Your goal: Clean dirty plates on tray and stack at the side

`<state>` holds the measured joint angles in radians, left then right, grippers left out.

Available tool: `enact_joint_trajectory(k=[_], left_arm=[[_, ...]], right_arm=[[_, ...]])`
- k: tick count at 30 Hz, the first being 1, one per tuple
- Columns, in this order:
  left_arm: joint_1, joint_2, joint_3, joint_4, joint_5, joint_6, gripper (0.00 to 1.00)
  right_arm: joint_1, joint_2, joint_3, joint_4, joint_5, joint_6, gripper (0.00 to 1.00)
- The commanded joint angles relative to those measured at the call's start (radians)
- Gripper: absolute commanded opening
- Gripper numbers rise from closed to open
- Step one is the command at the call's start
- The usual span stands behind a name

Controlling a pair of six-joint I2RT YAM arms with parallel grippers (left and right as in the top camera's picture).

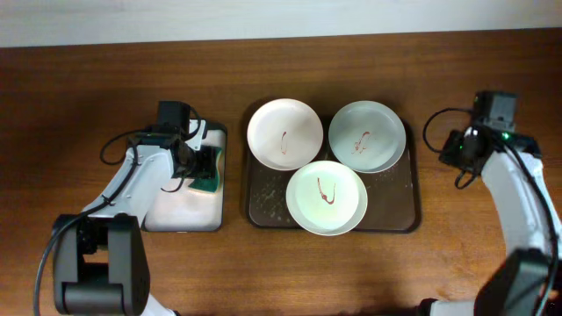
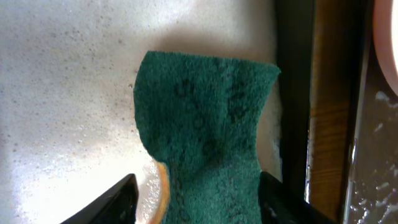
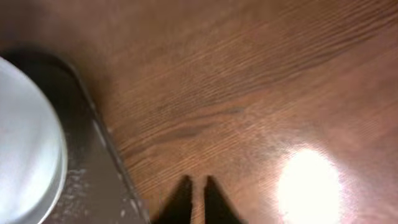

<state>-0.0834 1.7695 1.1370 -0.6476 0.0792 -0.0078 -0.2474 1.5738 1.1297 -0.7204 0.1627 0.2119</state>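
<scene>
Three round pale plates with red-brown squiggle stains lie on the dark brown tray (image 1: 404,209): one at back left (image 1: 284,133), one at back right (image 1: 367,136), one in front (image 1: 327,197). My left gripper (image 1: 204,167) is over a green scouring sponge (image 2: 205,130) with a yellow underside; its fingers (image 2: 199,208) are open and straddle the sponge's near end. My right gripper (image 1: 458,149) hovers over bare wood right of the tray, shut and empty (image 3: 198,199). The right wrist view shows the tray's rim (image 3: 102,165) and part of one plate (image 3: 25,143).
The sponge lies at the back right of a smaller black-rimmed tray with a white inside (image 1: 180,211), left of the brown tray. Its black rim (image 2: 292,93) and a strip of wood separate it from the brown tray. Wooden table (image 1: 88,105) surrounds both.
</scene>
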Motion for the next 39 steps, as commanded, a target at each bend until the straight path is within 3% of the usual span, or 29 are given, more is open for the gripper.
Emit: enact_joint_trajectory(k=[1, 14, 18, 23, 34, 35, 37, 39], left_arm=[[0.003, 0.016, 0.009, 0.0, 0.015, 0.0, 0.61], [0.003, 0.016, 0.009, 0.0, 0.014, 0.0, 0.63], [0.003, 0.016, 0.009, 0.0, 0.014, 0.0, 0.62], [0.003, 0.016, 0.009, 0.0, 0.014, 0.0, 0.62], [0.003, 0.016, 0.009, 0.0, 0.014, 0.0, 0.62], [0.003, 0.016, 0.009, 0.0, 0.014, 0.0, 0.63], [0.003, 0.016, 0.009, 0.0, 0.014, 0.0, 0.61], [0.003, 0.016, 0.009, 0.001, 0.014, 0.0, 0.58]], right_arm=[[-0.002, 0.122, 0.015, 0.047, -0.058, 0.006, 0.04], [-0.001, 0.315, 0.014, 0.257, -0.254, 0.003, 0.04], [-0.001, 0.345, 0.013, 0.261, -0.284, 0.002, 0.04], [0.002, 0.347, 0.013, 0.256, -0.46, -0.097, 0.04], [0.06, 0.347, 0.013, 0.253, -0.47, -0.112, 0.04], [0.06, 0.347, 0.013, 0.249, -0.47, -0.112, 0.06], [0.057, 0.341, 0.023, 0.226, -0.466, -0.112, 0.32], [0.056, 0.318, 0.06, 0.168, -0.457, -0.111, 0.38]])
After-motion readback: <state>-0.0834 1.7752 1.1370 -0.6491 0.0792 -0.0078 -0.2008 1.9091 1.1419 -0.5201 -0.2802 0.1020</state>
